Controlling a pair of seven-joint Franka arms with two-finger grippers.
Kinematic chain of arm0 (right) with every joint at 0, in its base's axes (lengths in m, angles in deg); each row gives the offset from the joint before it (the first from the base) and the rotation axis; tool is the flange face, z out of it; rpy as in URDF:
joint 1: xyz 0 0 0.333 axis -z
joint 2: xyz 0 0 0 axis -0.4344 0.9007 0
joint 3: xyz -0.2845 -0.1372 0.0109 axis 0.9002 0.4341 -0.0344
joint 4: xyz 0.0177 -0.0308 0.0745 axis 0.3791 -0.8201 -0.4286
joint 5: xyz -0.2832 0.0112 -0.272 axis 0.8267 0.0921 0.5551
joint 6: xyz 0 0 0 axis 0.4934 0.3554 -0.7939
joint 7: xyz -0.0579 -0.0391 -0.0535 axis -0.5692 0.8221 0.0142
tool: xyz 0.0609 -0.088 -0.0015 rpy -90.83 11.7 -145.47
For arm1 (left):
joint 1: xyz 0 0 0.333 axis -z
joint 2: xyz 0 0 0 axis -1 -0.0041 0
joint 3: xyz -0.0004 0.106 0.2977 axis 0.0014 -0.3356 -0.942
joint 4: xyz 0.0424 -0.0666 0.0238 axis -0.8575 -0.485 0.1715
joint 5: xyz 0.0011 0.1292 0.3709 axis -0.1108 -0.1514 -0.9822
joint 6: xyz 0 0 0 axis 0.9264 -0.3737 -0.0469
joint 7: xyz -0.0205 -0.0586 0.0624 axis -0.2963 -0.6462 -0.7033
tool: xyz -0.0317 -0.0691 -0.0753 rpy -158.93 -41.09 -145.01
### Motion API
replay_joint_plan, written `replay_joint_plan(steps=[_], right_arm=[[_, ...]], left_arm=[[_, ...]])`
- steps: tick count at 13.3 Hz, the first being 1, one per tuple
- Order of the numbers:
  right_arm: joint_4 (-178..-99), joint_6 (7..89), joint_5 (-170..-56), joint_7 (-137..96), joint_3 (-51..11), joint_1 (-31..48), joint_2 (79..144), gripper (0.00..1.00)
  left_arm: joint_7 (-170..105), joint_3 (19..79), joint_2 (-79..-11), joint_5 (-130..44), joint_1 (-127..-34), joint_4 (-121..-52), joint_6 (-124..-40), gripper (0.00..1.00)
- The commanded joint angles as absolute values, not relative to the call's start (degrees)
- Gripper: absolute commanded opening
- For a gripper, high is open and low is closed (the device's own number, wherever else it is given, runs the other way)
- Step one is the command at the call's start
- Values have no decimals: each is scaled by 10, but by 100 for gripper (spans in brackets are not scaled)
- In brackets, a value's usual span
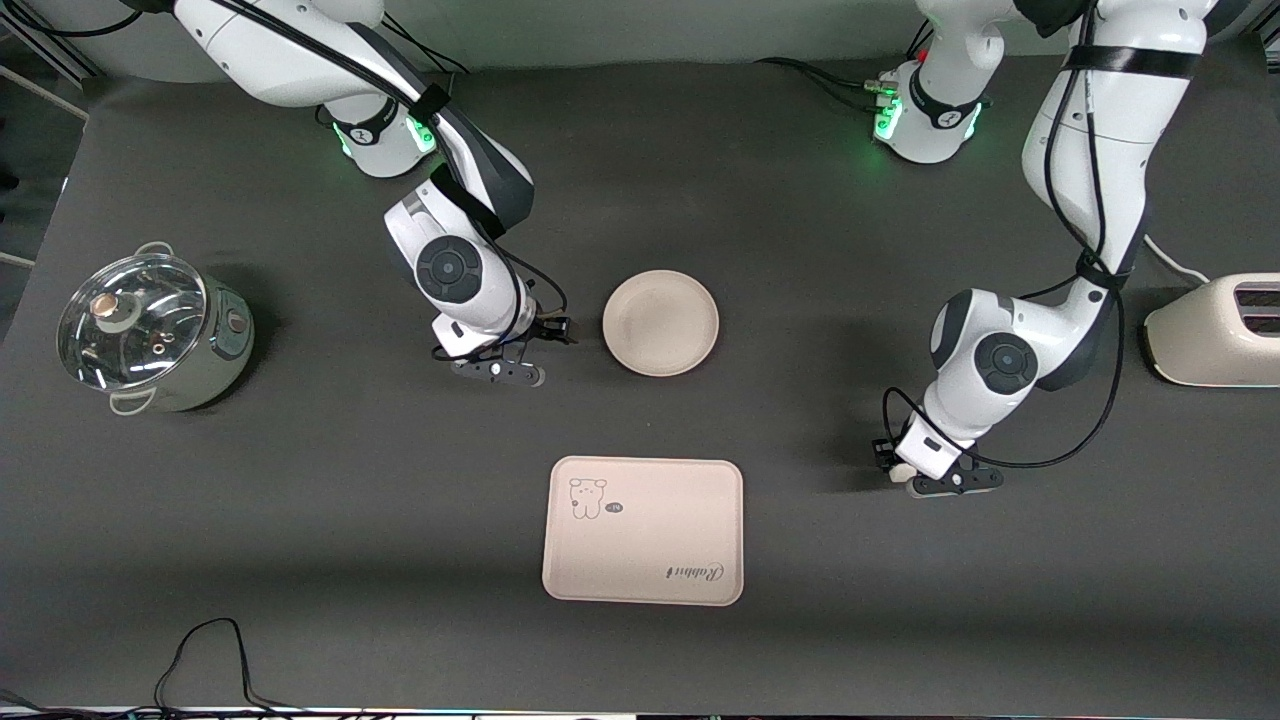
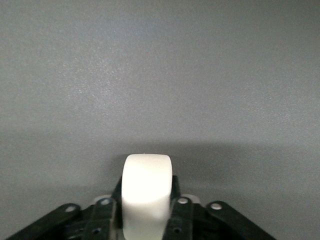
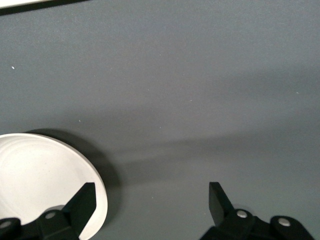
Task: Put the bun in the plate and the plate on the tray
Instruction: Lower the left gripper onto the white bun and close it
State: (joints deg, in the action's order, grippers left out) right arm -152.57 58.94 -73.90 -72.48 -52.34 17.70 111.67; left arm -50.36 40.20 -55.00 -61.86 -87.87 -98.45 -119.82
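The smooth matt white bun (image 2: pixel 146 192), matt cream plate (image 1: pixel 660 322) and tray (image 1: pixel 643 530) lie on a dull grey table (image 1: pixel 800 560) near a shiny metal pot (image 1: pixel 150 335) with a glass lid.

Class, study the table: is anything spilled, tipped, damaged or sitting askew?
Nothing stands out. The round cream plate and rectangular printed tray lie flat and apart; the left gripper holds the small white bun; the right gripper is open.
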Motion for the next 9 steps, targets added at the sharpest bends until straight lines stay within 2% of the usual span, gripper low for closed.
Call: replay_joint_plan(steps=[1,2,5,9], right_arm=[[-1521,601,-728,-737,-521,170,1126,100],[-1521,600,-728,-736,-521,170,1126,100],[-1521,600,-728,-737,-521,169,1126,100],[-1521,602,-728,-737,-520,169,1128,100]], left_arm=[[-511,400,-531,-628,-876,-995,-1197,8],[-512,400,-522,-628,-876,-994,-1185,8],[-512,403,-471,-628,-872,-969,-1072,8],[-537,423,-412,-619,-852,-898,-856,9]])
